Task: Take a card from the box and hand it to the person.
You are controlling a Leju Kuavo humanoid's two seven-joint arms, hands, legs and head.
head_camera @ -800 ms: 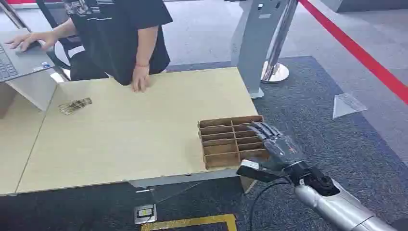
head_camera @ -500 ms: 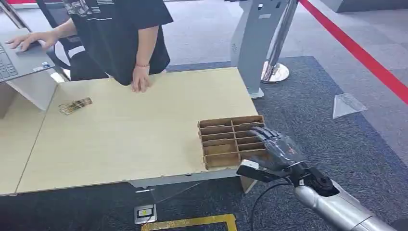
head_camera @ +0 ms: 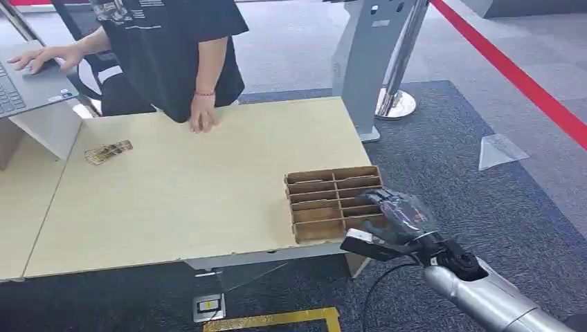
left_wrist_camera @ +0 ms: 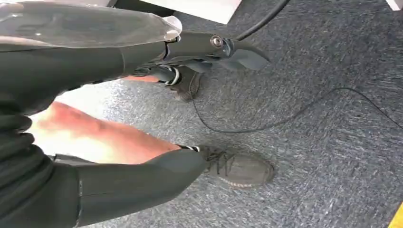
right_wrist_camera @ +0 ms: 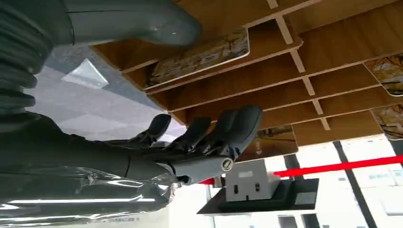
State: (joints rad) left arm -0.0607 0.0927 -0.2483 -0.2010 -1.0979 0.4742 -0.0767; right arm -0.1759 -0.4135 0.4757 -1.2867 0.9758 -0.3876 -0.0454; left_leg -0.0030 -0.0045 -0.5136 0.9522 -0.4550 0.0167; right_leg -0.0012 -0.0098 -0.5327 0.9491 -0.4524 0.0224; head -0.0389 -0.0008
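Brown slotted box point(head_camera: 334, 202) sits at the near right corner of the table point(head_camera: 194, 187), divided into narrow compartments. Right robot hand point(head_camera: 398, 211) is at the box's right edge, fingers point(right_wrist_camera: 223, 128) extended side by side and dipping toward the slots, thumb point(right_wrist_camera: 138, 21) held off to one side. Nothing pinched yet as far as I can see; fingers apart from thumb, empty.

Cards: wrist view shows a printed card point(right_wrist_camera: 202, 56) lying in the compartment between thumb and fingers, another card point(right_wrist_camera: 271, 142) just past the fingertips, more at the frame edge. A loose card point(head_camera: 108, 151) lies far across the table, well apart from the box. Person point(head_camera: 173, 48) stands at the far side, one hand point(head_camera: 201, 117) resting on the table, the other on a laptop point(head_camera: 28, 83).

Left robot hand point(left_wrist_camera: 85, 95) hangs low over carpet; its fingers appear nearly straight with nothing visible between them, but hard to be sure.

Step, judged: reaching in, grasp not made.

Risks:
- slots are narrow, fingers thick, so they may jam on a divider instead of reaching a card
- card lies flat-ish against a wall, so a pinch may slide off
- box is light and at the table corner, so a sideways push could shove it off the edge
- person's attention is on the laptop, so the handover may find no open hand
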